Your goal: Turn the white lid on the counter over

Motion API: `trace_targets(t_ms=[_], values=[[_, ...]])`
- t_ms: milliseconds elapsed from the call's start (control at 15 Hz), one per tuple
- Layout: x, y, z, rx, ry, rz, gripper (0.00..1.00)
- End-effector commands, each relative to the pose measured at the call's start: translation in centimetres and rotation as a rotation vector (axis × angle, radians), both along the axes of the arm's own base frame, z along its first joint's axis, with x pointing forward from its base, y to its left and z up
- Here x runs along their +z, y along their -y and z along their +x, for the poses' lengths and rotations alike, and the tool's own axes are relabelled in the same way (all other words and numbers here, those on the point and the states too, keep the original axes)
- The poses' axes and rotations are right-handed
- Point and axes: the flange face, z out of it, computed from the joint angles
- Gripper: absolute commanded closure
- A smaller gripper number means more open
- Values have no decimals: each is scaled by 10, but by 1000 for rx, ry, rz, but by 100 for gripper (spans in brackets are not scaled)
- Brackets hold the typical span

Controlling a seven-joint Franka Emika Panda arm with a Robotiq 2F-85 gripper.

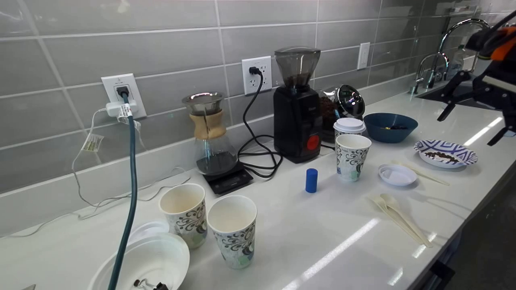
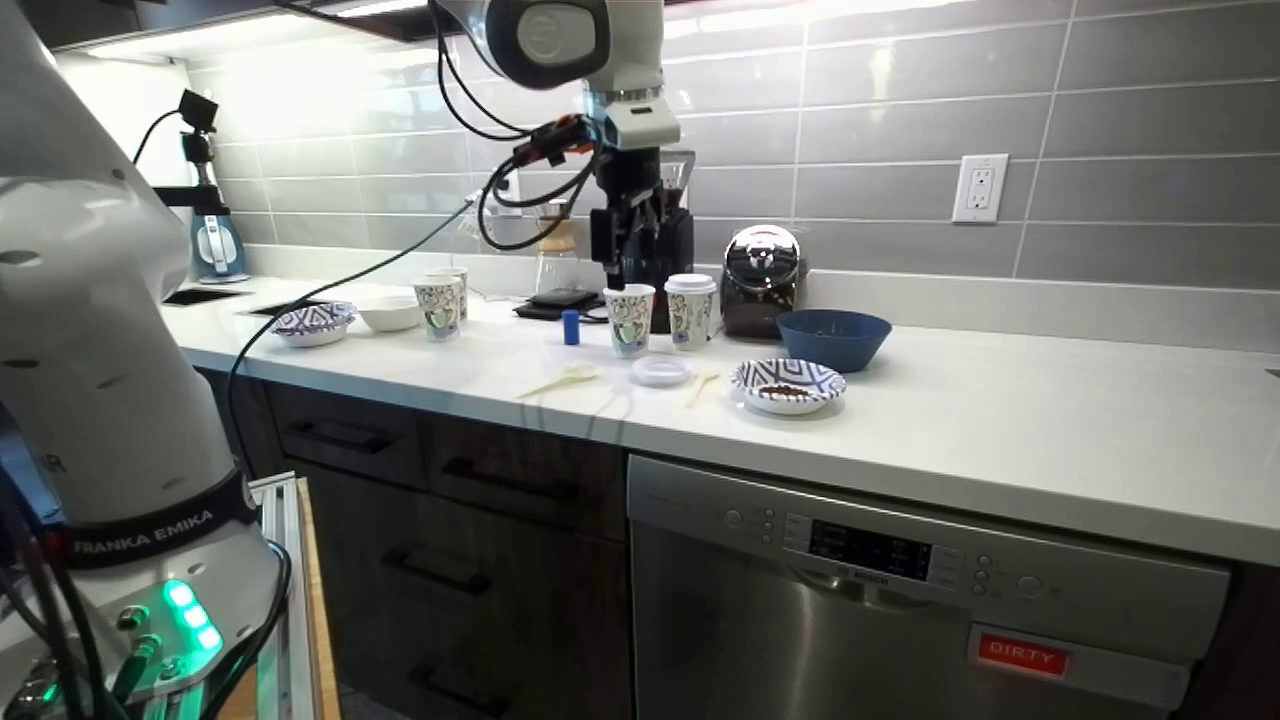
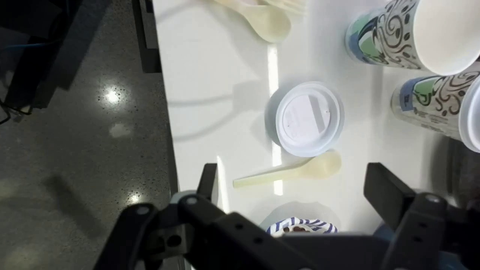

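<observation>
Reaching the white lid (image 3: 308, 119), flat on the counter (image 2: 1030, 430), appears the step in hand; the Robotiq gripper (image 3: 292, 176) is spread wide, holding nothing. Next move likely calls for lowering to the lid's rim. Legible: "FRANKA EMIKA" on the Panda arm (image 2: 110, 350), "BOSCH" on the dishwasher (image 2: 890, 635), "DIRTY" on its red sign (image 2: 1022, 654).
</observation>
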Motion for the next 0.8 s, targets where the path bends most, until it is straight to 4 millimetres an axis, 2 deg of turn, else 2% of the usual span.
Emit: trace_targets(t_ms=[0,400,733], values=[[-30,-10,22,-34,16,-42,0],[-74,-31,47,-41,6,-100,0],[-93,-54,65,-41,-9,-149,0]])
